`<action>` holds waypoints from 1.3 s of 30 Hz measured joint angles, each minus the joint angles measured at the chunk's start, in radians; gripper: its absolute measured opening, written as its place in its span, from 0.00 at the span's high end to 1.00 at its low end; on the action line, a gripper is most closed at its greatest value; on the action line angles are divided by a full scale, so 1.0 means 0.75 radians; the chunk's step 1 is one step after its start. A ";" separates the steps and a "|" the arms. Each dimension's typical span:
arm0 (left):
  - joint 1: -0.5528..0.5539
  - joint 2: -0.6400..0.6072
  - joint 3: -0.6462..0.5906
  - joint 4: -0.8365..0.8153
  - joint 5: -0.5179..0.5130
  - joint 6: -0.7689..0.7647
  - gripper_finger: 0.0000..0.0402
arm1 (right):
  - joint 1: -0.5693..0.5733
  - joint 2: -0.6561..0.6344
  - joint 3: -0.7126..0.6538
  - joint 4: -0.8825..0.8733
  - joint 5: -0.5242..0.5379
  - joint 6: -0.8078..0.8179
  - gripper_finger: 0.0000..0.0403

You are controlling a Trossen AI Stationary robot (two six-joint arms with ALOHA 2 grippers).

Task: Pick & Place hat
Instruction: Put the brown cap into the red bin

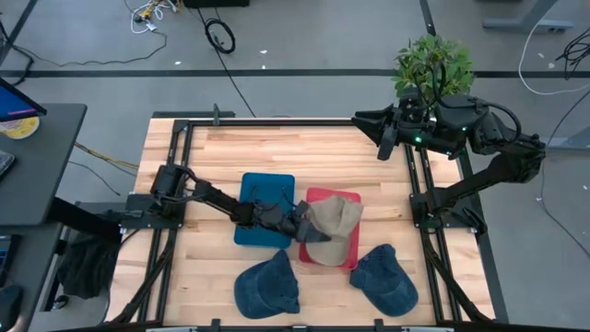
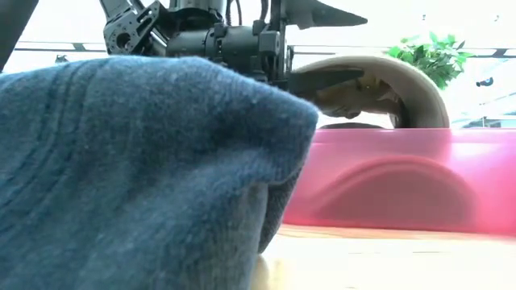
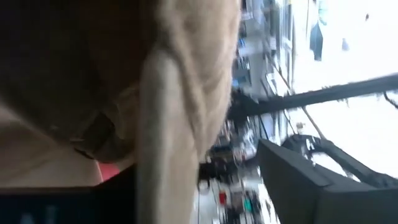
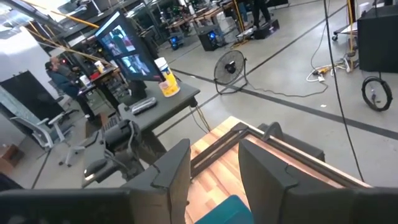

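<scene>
Fingers of left gripper [image 1: 302, 228] apart at the tan hat [image 1: 334, 229], which lies on the red tray [image 1: 346, 197], brim toward worktop's front; right gripper [image 1: 385, 148] parked well apart at far corner, fingers part-spread on nothing

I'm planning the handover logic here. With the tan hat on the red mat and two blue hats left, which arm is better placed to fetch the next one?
Probably the left. Its tool sits at the tan hat on the red mat, just above the nearer blue hat. The right tool waits at the far edge.
</scene>
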 joint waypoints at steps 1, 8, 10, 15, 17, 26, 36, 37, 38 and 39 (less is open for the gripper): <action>0.008 -0.005 0.000 -0.004 0.057 -0.003 0.40 | 0.000 0.000 0.000 -0.001 0.000 0.000 0.66; 0.076 -0.037 -0.001 -0.022 0.353 -0.103 0.32 | 0.000 0.000 0.001 -0.079 -0.194 -0.019 0.66; 0.103 -0.037 -0.001 -0.026 0.419 -0.139 0.33 | 0.001 0.001 0.001 -0.140 -0.255 -0.002 0.66; 0.161 -0.037 -0.001 -0.026 0.561 -0.215 0.35 | 0.014 0.001 0.001 -0.303 -0.277 0.108 0.66; 0.177 -0.037 -0.001 -0.024 0.587 -0.251 0.35 | 0.033 0.001 0.001 -0.368 -0.281 0.138 0.66; 0.233 -0.037 -0.001 0.020 0.632 -0.279 0.35 | 0.189 0.109 0.002 -0.754 -0.421 0.198 0.66; 0.272 -0.037 -0.001 0.038 0.635 -0.282 0.35 | 0.288 0.448 0.002 -0.820 -0.238 0.083 0.66; 0.274 -0.037 -0.001 0.038 0.637 -0.282 0.35 | 0.288 0.485 0.001 -0.831 -0.223 0.092 0.66; 0.278 -0.037 -0.001 0.042 0.638 -0.283 0.35 | 0.288 0.521 0.001 -0.841 -0.209 0.095 0.66; 0.281 -0.037 -0.001 0.056 0.643 -0.284 0.35 | 0.287 0.554 0.001 -0.844 -0.198 0.085 0.66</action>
